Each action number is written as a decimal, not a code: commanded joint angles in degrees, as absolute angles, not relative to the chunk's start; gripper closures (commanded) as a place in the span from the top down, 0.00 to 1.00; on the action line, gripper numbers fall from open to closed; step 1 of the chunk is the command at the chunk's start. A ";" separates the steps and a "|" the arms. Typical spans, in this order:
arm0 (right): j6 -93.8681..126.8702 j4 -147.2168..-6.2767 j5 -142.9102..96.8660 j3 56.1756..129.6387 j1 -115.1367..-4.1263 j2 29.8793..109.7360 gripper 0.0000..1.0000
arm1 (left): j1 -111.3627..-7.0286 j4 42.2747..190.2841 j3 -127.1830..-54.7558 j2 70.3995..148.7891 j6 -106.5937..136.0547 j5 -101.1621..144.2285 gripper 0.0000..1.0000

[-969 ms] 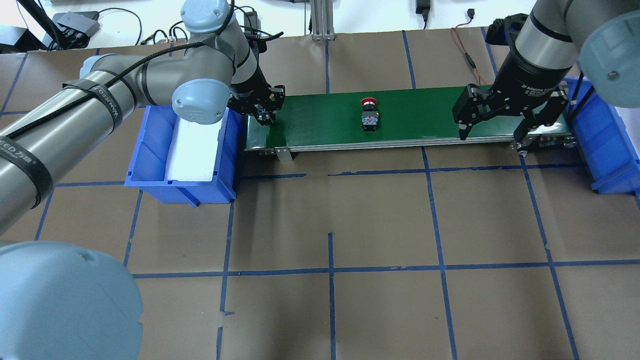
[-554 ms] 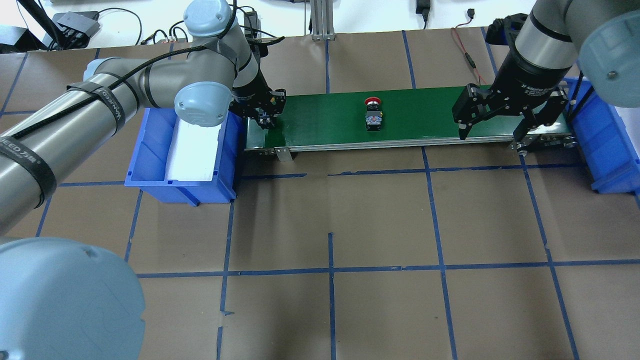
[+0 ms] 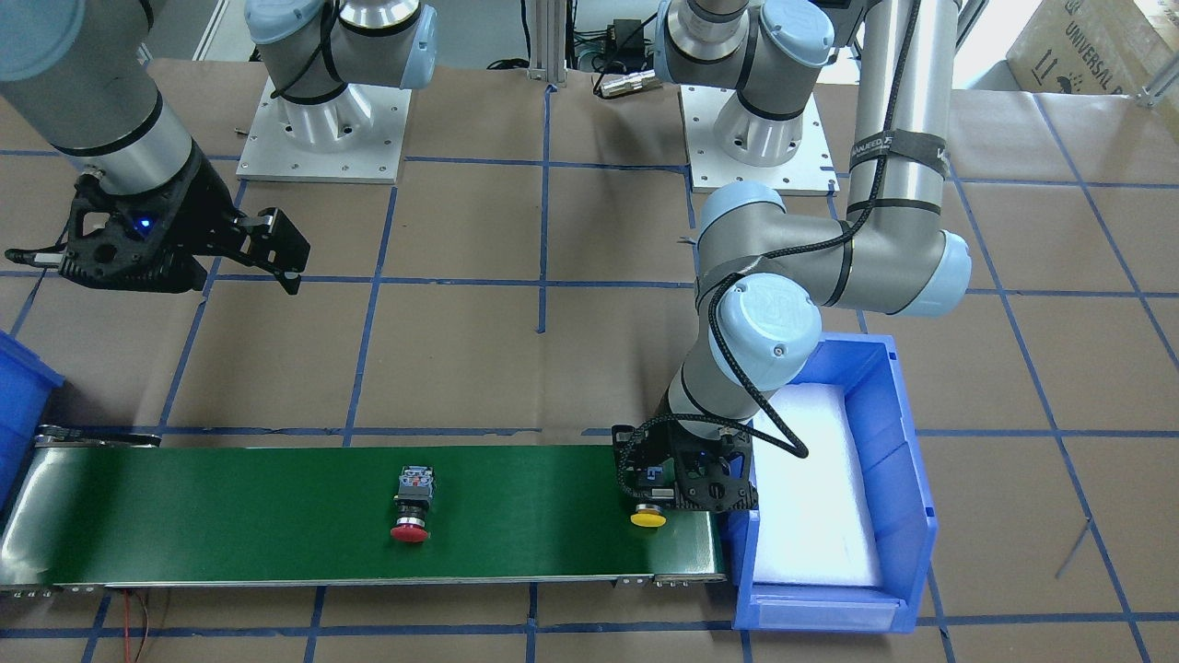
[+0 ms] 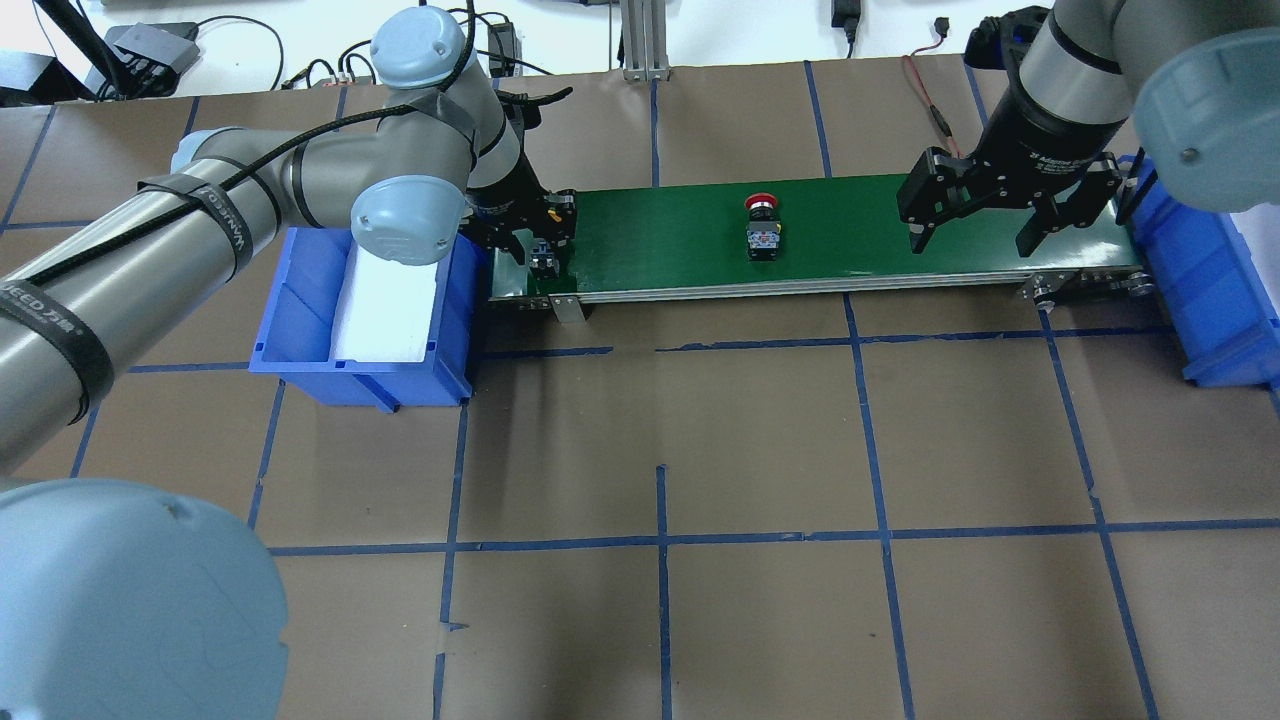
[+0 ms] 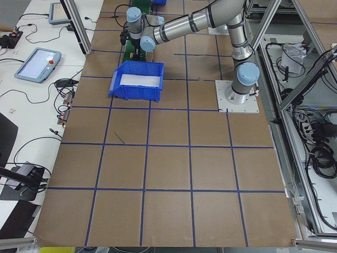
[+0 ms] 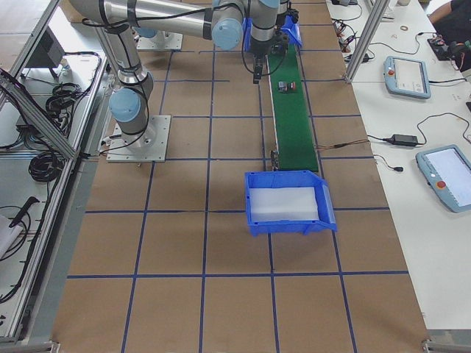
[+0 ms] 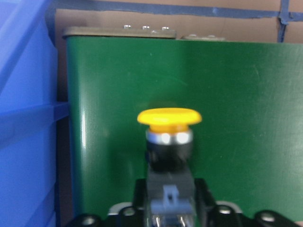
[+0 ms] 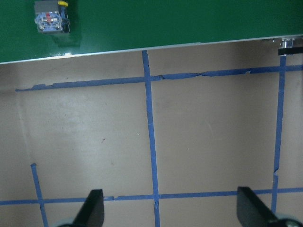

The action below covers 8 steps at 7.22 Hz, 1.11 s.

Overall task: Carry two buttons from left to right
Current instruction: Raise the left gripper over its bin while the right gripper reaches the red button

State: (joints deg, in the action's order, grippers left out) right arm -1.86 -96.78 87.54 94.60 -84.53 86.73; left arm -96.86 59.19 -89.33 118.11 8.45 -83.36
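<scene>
While a green belt (image 4: pixel 850 225) runs across the far side of the brown bench (image 4: pixel 660 420), a blue bin stands at each of its ends: the left bin (image 4: pixel 300 300), lined in white, and the right bin (image 4: pixel 1210 280), only partly in view. At the belt's left end, just beside the left bin, the left pincer (image 3: pixel 650 505) is low over the belt, opening around the block of the yellow button (image 3: pixel 648 518), whose cap points away from the robot. Near the belt's right end, the right pincer (image 4: pixel 975 240) hangs above the bench, on the robot's side of the belt, fingers spread wide and holding nothing. At mid-belt, the red button (image 4: pixel 763 228) lies on its side, well apart from both pincers, its cap also pointing away from the robot.
</scene>
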 commanded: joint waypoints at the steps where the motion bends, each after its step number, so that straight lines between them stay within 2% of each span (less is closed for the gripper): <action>1: -1.58 -104.45 87.63 94.57 -85.51 82.90 1.00 | -96.77 59.41 -88.25 115.86 6.61 -83.67 1.00; 3: 1.90 -108.36 87.54 94.48 -88.50 79.13 1.00 | -93.37 66.83 -90.00 108.49 3.26 -88.48 1.00; 4: 2.89 -113.42 85.36 94.48 -88.59 74.84 1.00 | -90.56 73.67 -89.74 104.89 2.99 -88.59 1.00; 6: 3.16 -117.31 84.73 94.31 -88.59 71.64 1.00 | -81.68 86.97 -92.53 94.70 -2.61 -88.51 1.00; 8: 6.56 -118.83 84.73 94.13 -88.59 70.32 1.00 | -83.66 94.88 -90.28 88.62 -1.94 -89.03 1.00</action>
State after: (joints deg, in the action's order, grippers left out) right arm 4.00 -117.96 84.77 94.20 -88.58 71.12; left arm -83.05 89.72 -91.37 92.48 -1.97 -88.82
